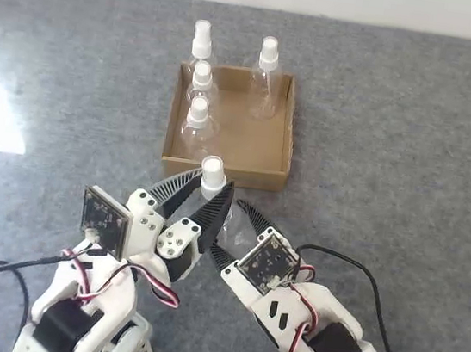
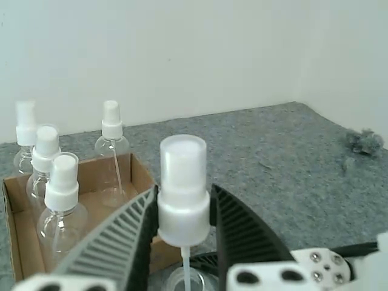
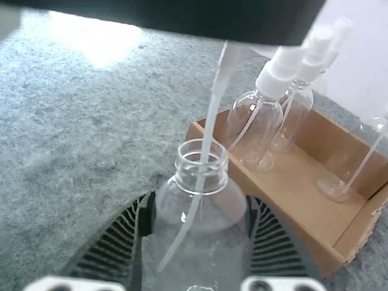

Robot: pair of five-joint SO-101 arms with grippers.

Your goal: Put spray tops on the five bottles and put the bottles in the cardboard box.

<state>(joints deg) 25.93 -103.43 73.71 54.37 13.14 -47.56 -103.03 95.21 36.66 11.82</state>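
- We judge the step in hand to be the fifth and last capping. The left pincer is clamped on a white plastic spray top, its jaws pressed to the collar from both sides, and the top stands upright.
- The right pincer is clamped round the shoulders of a clear plastic bottle with an open neck. This bottle stands on the grey felt-like counter, just at 6 o'clock of the brown cardboard box.
- The top's thin dip tube hangs through the open neck into the bottle. The collar sits above the rim and apart from it, so the top is not yet seated.
- A row of three capped bottles runs along the box's 9 o'clock wall, and a fourth capped bottle stands by its 1 o'clock corner. We cannot tell whether the farthest of the row is inside the rear wall or just beyond it.
- Four of five look finished to us.
- The next move calls for lowering the top straight down with the collar centred over the neck. It then needs pressing or twisting home while the right pincer holds the bottle firm.
- After that the bottle must be lifted over the near wall toward 12 o'clock, onto the bare floor at the box's 5 o'clock part.
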